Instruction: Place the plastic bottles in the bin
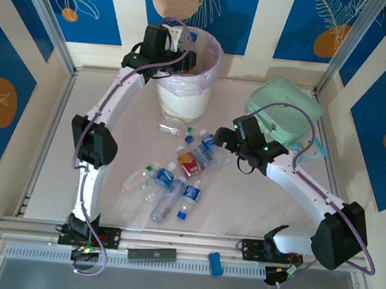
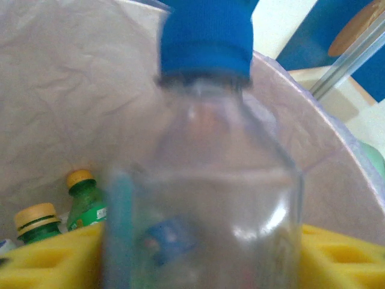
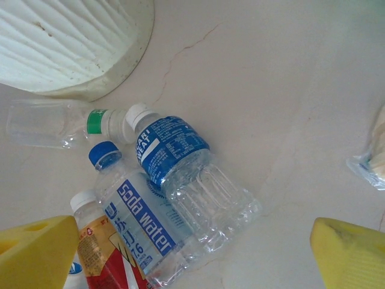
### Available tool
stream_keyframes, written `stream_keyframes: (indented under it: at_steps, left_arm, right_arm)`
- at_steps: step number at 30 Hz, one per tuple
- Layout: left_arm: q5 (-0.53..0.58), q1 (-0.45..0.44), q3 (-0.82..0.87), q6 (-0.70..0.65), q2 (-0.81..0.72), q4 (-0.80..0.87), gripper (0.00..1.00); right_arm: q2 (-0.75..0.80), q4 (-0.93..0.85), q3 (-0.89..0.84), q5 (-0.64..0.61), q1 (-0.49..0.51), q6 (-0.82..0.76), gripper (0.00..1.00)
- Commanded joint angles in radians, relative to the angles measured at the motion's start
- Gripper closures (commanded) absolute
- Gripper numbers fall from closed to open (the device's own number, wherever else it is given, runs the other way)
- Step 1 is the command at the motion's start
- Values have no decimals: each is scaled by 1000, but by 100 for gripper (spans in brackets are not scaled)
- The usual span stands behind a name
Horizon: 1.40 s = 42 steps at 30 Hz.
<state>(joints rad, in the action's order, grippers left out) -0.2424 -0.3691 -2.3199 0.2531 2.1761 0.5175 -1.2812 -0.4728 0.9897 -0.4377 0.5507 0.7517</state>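
My left gripper hangs over the bin, a white bucket lined with a pink bag. A clear blue-capped bottle sits blurred between its spread yellow fingers; the left gripper looks open. Two green bottles with yellow caps lie inside the bin. My right gripper is open above the pile of plastic bottles. Beneath the right gripper lie a white-capped, blue-labelled bottle, a soda water bottle and a red-labelled one.
A mint green pouch lies at the back right, behind the right arm. A small packet rests on the table to the right of the bottles. A clear bottle with a green band lies by the bin's base.
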Motion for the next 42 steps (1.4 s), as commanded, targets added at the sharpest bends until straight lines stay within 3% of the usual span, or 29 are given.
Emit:
stream_keyframes:
  at_steps: [1,3,8,15,26,35,40,42]
  left_arm:
    - [14,-5,-44,-5,-2,10,10]
    - [15,-5,-44,-2,-14,9,0]
    - [7,-13,-43,-1,-69,6,0]
    - [-20,-43,71,-13,-231,-25,0]
    - [125,-64,831,11,-720,-364,0]
    - [276,-63,1300,44,-1017,-396,0]
    - [434,-63,1481,55,-1140,-349,0]
    - [448,-62,1539,99,-1173,-353,0]
  right_arm:
    - [22,-7,-2,-37,8,11,1]
    - [22,-8,2,-41,9,11,1]
    - [20,34,-6,-5,8,-92,1]
    - [-15,56,3,168,-17,-245,1]
    - [-138,106,52,206,-29,-269,1]
    - [-287,38,146,197,-32,-330,0]
    - [-362,-52,212,246,-32,-466,4]
    - [-388,-75,230,262,-32,-513,4]
